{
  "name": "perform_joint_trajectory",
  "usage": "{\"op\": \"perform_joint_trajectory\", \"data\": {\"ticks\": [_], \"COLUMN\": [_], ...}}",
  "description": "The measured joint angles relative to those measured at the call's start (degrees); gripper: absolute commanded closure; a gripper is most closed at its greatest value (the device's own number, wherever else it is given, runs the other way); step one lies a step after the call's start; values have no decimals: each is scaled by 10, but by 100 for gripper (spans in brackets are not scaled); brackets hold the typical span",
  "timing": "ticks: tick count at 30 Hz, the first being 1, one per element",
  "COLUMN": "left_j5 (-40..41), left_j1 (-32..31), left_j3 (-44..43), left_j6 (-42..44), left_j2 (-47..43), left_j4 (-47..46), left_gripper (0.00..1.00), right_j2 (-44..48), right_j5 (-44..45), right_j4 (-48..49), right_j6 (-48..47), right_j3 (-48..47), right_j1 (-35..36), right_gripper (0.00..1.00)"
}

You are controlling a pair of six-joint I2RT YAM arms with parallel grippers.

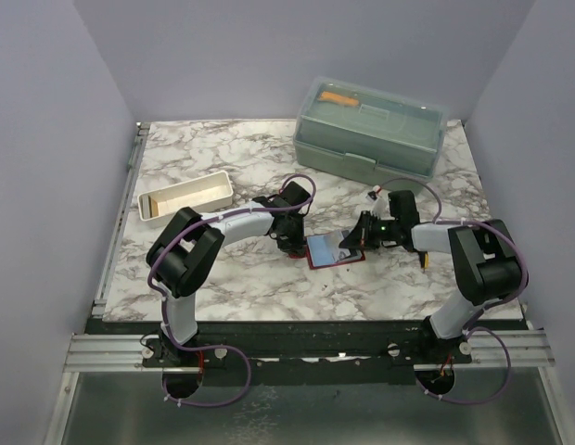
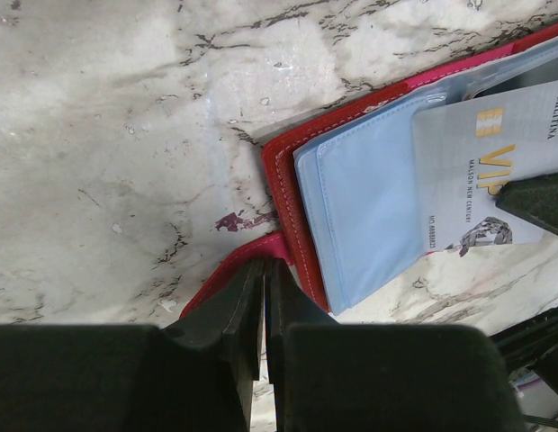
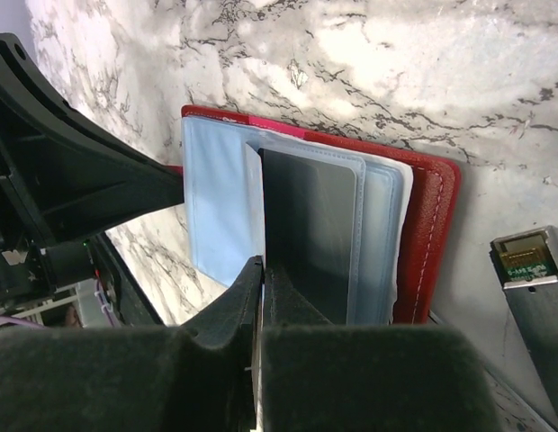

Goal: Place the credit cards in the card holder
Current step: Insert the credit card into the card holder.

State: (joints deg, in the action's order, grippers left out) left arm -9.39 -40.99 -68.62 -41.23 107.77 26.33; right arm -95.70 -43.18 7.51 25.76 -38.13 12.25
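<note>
The dark-red card holder (image 1: 330,252) lies open on the marble table between my two grippers, its light-blue pockets facing up. My left gripper (image 1: 292,243) is shut on the holder's red edge flap (image 2: 243,256) at its left side; the jaws (image 2: 265,263) are pressed together on it. My right gripper (image 1: 354,243) is shut on a pale "VIP" credit card (image 2: 481,171), which is above the holder. In the right wrist view the gripper (image 3: 261,263) holds that card edge-on (image 3: 253,202). A dark card (image 3: 310,225) sits in a clear sleeve of the holder (image 3: 432,234).
A long white tray (image 1: 185,197) stands at the left. A large pale-green lidded box (image 1: 371,130) stands at the back right. A small metal module (image 3: 531,270) lies on the table just right of the holder.
</note>
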Motion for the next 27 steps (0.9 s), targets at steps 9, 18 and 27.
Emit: {"op": "perform_joint_trajectory", "data": {"ticks": [9,18,27], "left_j5": [0,0,0], "left_j1": [0,0,0], "left_j3": [0,0,0], "left_j6": [1,2,2], "left_j2": [0,0,0], "left_j4": [0,0,0], "left_gripper": [92,93,94], "right_j2": [4,56,72], "right_j5": [-2,40,78], "right_j4": [96,19,-43], "right_j6": [68,57,38], "right_j3": [57,44,25], "right_j1": [1,9,24], "right_gripper": [83,52,55]}}
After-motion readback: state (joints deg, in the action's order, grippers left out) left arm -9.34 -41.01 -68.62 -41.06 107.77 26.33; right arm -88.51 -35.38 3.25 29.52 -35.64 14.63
